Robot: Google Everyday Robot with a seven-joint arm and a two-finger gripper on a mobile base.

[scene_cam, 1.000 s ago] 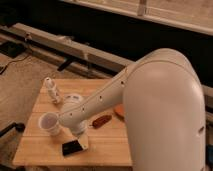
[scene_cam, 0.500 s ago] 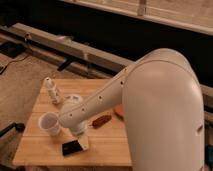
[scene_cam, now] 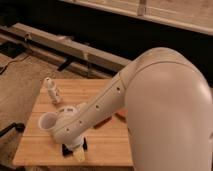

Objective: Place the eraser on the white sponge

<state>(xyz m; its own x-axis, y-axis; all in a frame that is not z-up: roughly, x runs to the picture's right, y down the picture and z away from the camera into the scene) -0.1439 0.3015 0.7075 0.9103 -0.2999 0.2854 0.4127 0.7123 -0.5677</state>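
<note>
The eraser lies flat on the wooden table, in front of the cup and a little to its right, close to the front edge of the table. I see only its black ends, one at each side of my gripper, because the gripper is directly over its middle. I cannot tell whether the gripper is spread, pressed together or pinching the eraser, and I also cannot tell if it touches the eraser or only hangs just above it.

The cream thing that shows just in front of the eraser, further from the cup, is part of my gripper, not the white sponge. It is a cream finger, and I cannot tell whether it touches the eraser or not. The eraser is not on top of the sponge.

The cup stands upright and its open mouth is visible. My arm passes just to the right of the cup on its way down to the gripper. Behind the cup, near the far left corner of the table, stands a white knobbly bottle. To the right of the cup, on the other side of my arm, a brown oblong thing lies on the wood, and a small orange thing is a little further right.
</note>
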